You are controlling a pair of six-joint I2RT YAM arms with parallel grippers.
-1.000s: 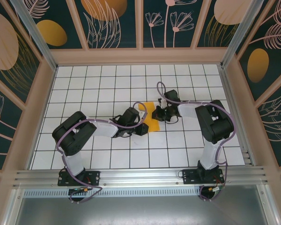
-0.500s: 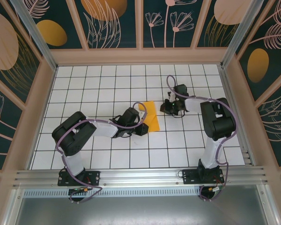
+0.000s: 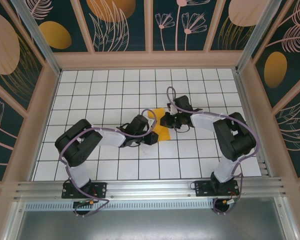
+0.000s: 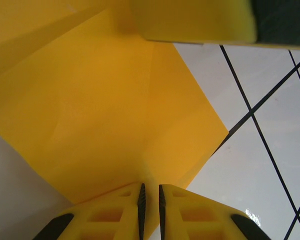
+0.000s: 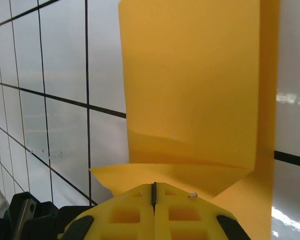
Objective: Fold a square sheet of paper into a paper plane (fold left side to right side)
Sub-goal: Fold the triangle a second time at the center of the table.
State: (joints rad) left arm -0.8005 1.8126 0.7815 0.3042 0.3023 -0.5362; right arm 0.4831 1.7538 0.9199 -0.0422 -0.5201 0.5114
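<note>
Almost together, the jaws of the left gripper [image 4: 150, 199] leave a small gap between their yellow ribbed tips. A creased edge of the thin, bright orange square sheet of paper [image 4: 105, 110] runs straight into that gap, but they do not yet pinch the paper at its near border. Ahead of these jaws the sheet fans out wide, partly lifted, with a soft fold line running away from the tips and one pointed corner reaching out to their right over the white tiled tabletop [image 4: 270, 165] with its black grid lines. Beyond the sheet, a yellow fingertip of the other arm sits at the far side. From above, the paper lies between the two sets of jaws, just right of the left ones and under the right ones, near the middle of the tiles. The right gripper [image 5: 153, 192] has its jaws almost shut, with barely a gap, and their tips rest at the near end of the orange paper. I cannot tell whether any layer is caught between them. Ahead of these jaws the sheet stretches away as a long folded band, with a lower layer spreading out to both sides right at the tips.
</note>
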